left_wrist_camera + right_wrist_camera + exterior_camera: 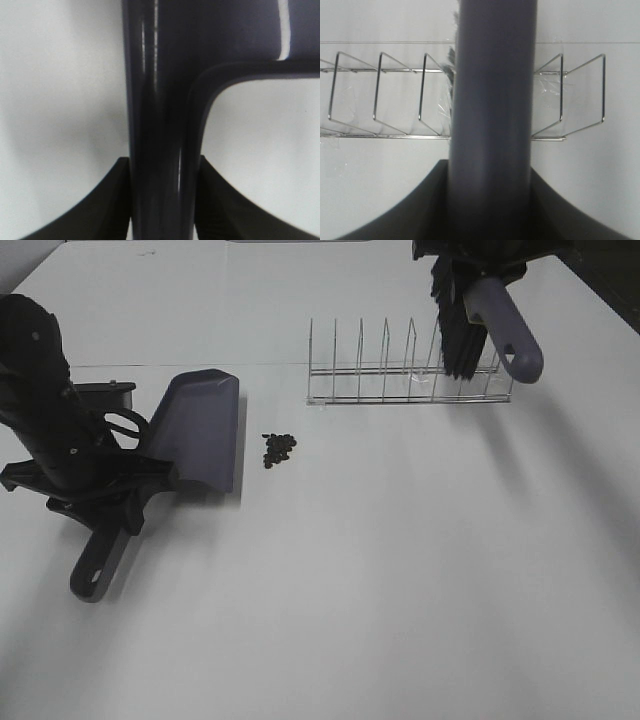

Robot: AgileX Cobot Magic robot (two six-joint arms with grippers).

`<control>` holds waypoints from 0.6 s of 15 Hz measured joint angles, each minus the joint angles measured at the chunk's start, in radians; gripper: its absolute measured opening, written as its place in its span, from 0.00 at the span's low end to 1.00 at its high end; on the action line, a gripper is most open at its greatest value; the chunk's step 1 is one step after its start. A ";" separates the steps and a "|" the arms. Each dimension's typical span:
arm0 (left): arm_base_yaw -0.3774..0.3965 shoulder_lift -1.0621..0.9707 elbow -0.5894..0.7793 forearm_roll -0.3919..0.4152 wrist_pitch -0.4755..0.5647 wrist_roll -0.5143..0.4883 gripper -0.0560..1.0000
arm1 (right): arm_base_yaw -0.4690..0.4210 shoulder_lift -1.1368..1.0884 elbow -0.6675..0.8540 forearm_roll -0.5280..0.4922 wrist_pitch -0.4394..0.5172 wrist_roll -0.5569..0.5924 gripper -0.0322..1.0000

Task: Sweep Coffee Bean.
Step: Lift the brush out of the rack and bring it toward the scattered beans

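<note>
Loose coffee bean cluster left of centre on the table, just beside the dustpan lip.
Left gripper clamps dustpan handle; right gripper clamps brush handle; beans probably light, hard, roll-prone; push, never pinch.

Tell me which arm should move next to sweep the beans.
Right, probably: the right gripper holds the brush up by the rack, away from the beans, while the left gripper holds the dustpan beside them.
</note>
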 joint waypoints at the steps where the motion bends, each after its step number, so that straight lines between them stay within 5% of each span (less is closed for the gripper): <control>1: 0.000 0.000 0.000 0.000 0.000 -0.001 0.38 | 0.004 -0.021 0.000 0.000 0.000 -0.006 0.32; 5: 0.000 0.000 0.000 0.001 0.000 -0.021 0.38 | 0.086 -0.141 0.073 -0.013 0.000 -0.026 0.32; 9: -0.004 0.000 0.000 0.024 0.036 -0.100 0.38 | 0.225 -0.289 0.369 -0.093 0.008 0.008 0.32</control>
